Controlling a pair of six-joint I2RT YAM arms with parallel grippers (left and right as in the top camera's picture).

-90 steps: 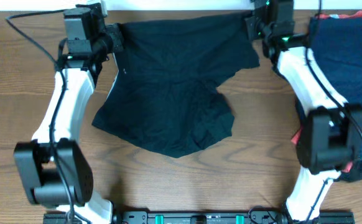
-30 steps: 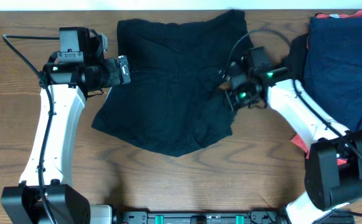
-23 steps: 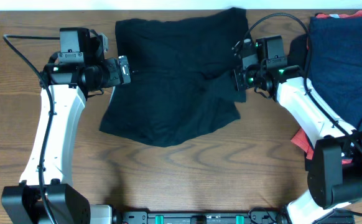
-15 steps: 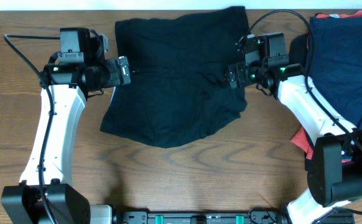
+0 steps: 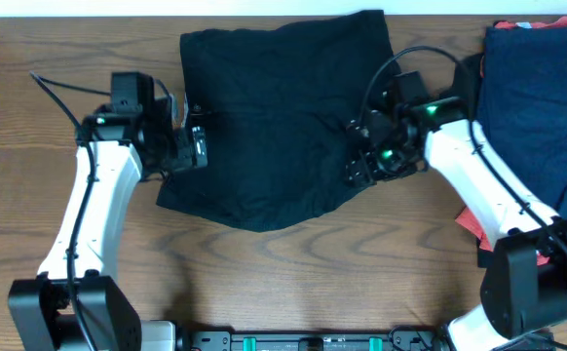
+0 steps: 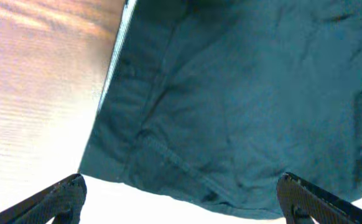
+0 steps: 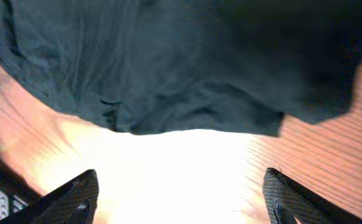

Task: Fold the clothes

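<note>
Black shorts (image 5: 274,117) lie spread flat on the wooden table, at the middle of its far side. My left gripper (image 5: 198,148) stands open at their left edge, well above the cloth. In the left wrist view the shorts (image 6: 231,93) fill most of the frame and their lower hem runs just beyond my left gripper (image 6: 181,208), which holds nothing. My right gripper (image 5: 359,166) is open over the shorts' lower right edge. In the right wrist view the shorts' hem (image 7: 168,62) lies ahead of my right gripper (image 7: 181,199), with bare table between its fingers.
Navy-blue pieces (image 5: 537,97) are piled at the far right, with a bit of red (image 5: 556,19) at their top edge. A small red piece (image 5: 469,222) shows beside the right arm. Bare wooden table (image 5: 313,283) stretches along the near side.
My right gripper has let go of the shorts' right side, opened and moved down to their lower right edge. The shorts now lie flatter. My left gripper has shifted nearer.
</note>
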